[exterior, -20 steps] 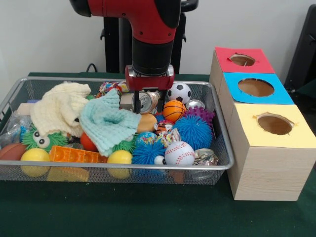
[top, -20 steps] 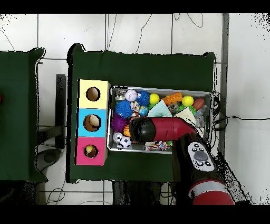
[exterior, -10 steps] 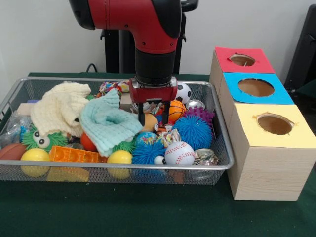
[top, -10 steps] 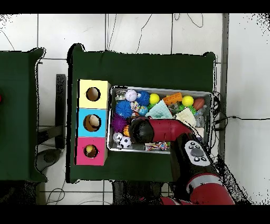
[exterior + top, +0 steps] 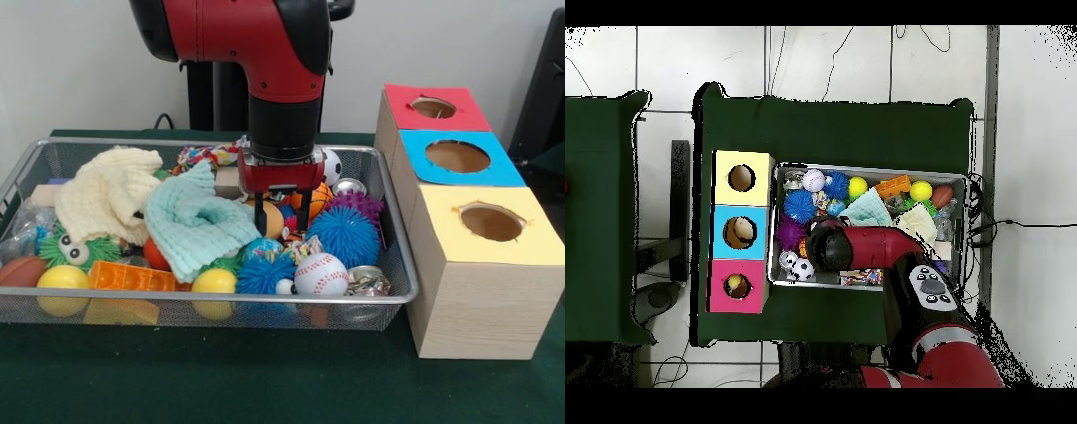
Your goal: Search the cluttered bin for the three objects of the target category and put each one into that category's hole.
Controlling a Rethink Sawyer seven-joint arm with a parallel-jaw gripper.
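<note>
On the green table [image 5: 265, 380] before a pale wall, a wire bin [image 5: 388, 296] sits beside three holed boxes [image 5: 481, 265]. Over an orange ball [image 5: 267, 219], the gripper [image 5: 280, 210] hangs open among two yellow balls and two cloths.

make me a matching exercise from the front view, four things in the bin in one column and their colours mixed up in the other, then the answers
Things:
1. baseball
2. folded cloth beside the end effector
3. large spiky ball
4. knitted cloth at the left of the wire bin

Colours:
A. blue
B. cream
C. white with red stitching
D. pale teal

Pairs: 1-C, 2-D, 3-A, 4-B
</note>
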